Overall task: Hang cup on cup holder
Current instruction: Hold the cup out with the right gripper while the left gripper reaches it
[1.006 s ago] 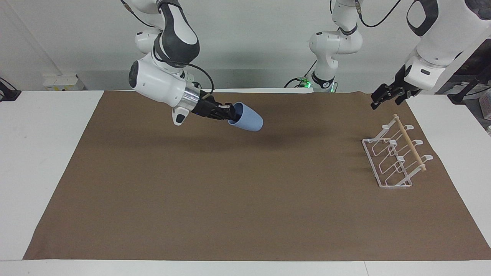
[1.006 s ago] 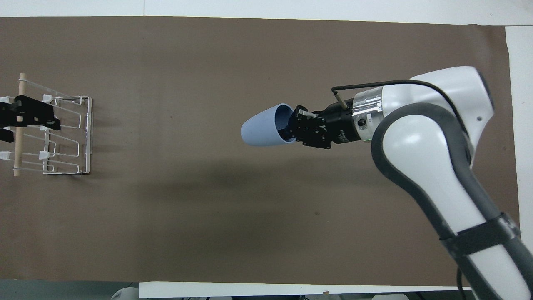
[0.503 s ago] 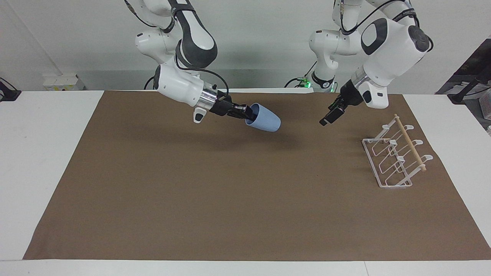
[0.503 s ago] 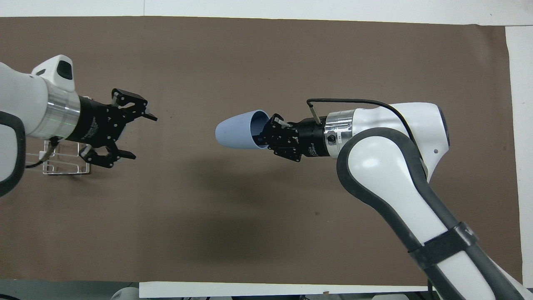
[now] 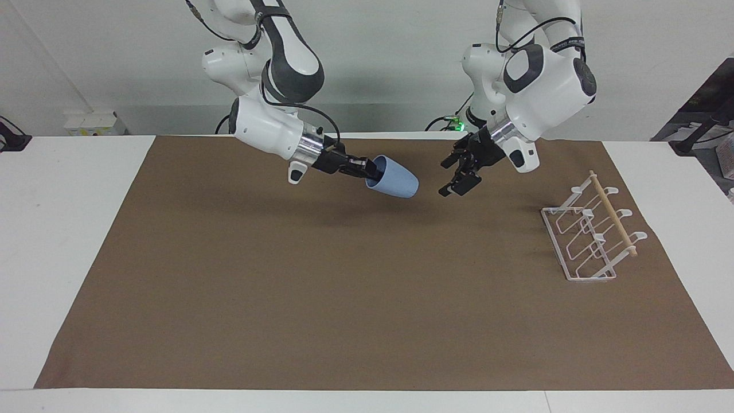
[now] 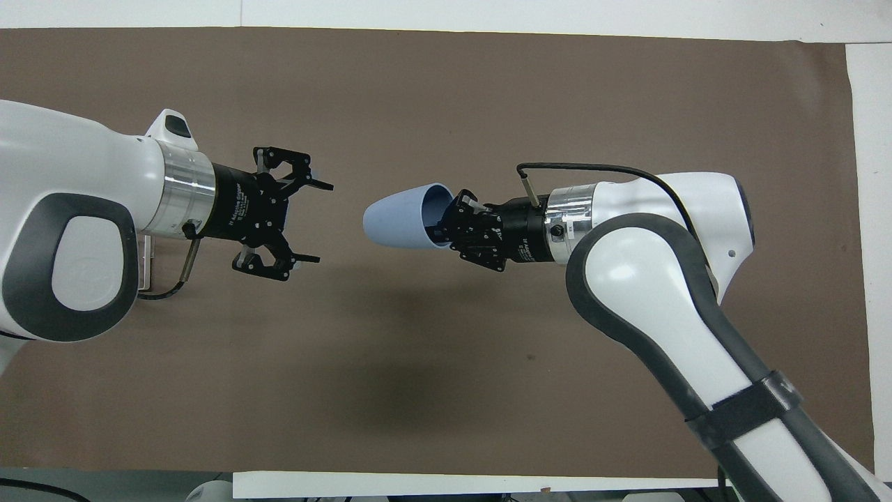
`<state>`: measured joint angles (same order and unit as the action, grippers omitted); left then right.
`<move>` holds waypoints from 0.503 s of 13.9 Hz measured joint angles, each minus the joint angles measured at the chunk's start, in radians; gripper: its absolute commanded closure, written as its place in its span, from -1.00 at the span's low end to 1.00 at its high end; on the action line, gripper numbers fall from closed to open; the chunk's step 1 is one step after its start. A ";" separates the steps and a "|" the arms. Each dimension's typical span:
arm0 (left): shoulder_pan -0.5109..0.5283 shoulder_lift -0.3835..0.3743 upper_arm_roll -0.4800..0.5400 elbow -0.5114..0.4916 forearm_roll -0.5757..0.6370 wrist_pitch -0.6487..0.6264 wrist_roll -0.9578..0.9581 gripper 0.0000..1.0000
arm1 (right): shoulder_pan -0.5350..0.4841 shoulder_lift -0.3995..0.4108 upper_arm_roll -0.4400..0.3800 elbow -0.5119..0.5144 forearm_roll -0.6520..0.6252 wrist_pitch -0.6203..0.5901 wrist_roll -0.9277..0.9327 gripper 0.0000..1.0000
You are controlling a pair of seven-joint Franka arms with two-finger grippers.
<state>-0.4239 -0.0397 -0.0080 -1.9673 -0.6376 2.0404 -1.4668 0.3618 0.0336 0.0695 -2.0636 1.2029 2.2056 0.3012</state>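
Observation:
My right gripper [image 5: 370, 170] is shut on the rim of the light-blue cup [image 5: 395, 179] and holds it tilted in the air over the mat, base pointing toward the left arm's end; one finger is inside the cup. In the overhead view the cup [image 6: 401, 223] sits just ahead of the right gripper [image 6: 446, 223]. My left gripper [image 5: 444, 179] is open and empty in the air, facing the cup's base with a small gap, also seen from overhead [image 6: 324, 223]. The white wire cup holder [image 5: 590, 235] stands on the mat at the left arm's end; overhead, my left arm hides all but an edge of it [image 6: 147, 261].
A brown mat [image 5: 344, 287] covers most of the white table [image 5: 69, 229]. Bare mat lies farther from the robots than the two grippers.
My left gripper has swung from above the cup holder toward the middle and now faces the cup's base. My right gripper first carried the cup toward the left arm's end, then held still.

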 measured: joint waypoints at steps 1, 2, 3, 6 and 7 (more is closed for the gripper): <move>-0.025 0.007 0.000 0.000 -0.002 0.030 -0.050 -1.00 | 0.000 0.000 0.000 0.000 0.000 0.000 0.000 1.00; -0.047 0.012 -0.001 0.000 -0.004 0.048 -0.087 -1.00 | 0.000 0.000 0.000 0.000 0.000 0.000 0.000 1.00; -0.064 0.016 -0.001 0.000 -0.009 0.057 -0.113 -1.00 | 0.000 0.000 0.000 0.000 0.000 0.000 0.000 1.00; -0.091 0.016 -0.001 0.001 -0.035 0.071 -0.149 -1.00 | 0.000 0.000 0.000 0.000 0.000 0.000 0.000 1.00; -0.095 0.016 -0.001 0.003 -0.038 0.084 -0.162 -1.00 | 0.000 0.000 0.000 0.000 0.000 0.000 0.000 1.00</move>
<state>-0.5194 -0.0236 -0.0088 -1.9643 -0.6754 2.1245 -1.6292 0.3617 0.0336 0.0693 -2.0639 1.2033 2.2056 0.3012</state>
